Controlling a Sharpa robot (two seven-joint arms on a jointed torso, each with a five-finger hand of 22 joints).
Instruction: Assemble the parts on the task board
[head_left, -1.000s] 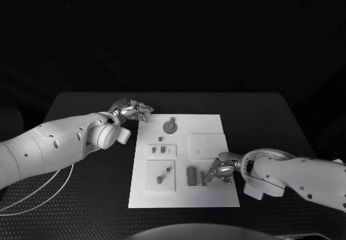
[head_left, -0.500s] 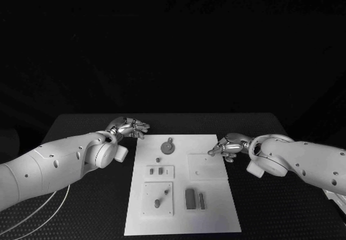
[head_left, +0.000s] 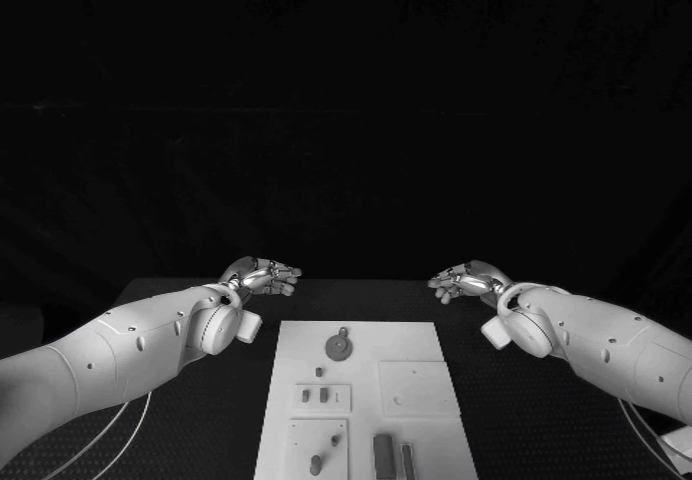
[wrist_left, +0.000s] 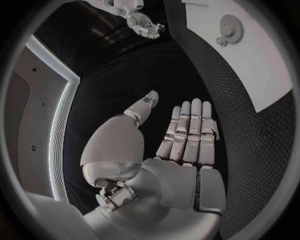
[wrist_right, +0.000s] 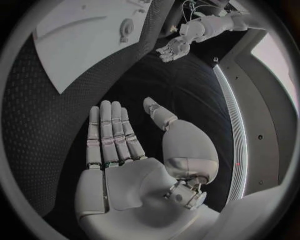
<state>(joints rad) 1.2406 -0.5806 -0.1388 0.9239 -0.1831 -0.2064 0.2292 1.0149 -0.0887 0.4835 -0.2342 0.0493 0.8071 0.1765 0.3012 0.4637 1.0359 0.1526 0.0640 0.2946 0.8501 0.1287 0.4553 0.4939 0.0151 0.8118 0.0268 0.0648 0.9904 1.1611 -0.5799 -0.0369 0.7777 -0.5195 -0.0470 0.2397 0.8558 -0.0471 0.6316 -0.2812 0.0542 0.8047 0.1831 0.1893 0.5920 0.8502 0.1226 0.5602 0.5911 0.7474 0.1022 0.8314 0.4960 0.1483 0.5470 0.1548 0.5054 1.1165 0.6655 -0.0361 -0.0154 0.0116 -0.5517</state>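
While both silver hands hover over the black table's (head_left: 519, 400) far edge, left hand (head_left: 265, 276) and right hand (head_left: 464, 281) empty with fingers extended, the white rectangular task board (head_left: 366, 345) lies between the arms, its near end cut off, small grey parts (head_left: 339, 344) hard to distinguish.

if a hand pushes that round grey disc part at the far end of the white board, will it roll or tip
The round grey disc part appears to lie flat on the white task board, so it would likely slide rather than roll or tip. A small tab at its far edge may make it turn when pushed off-centre. It looks thin and probably light.
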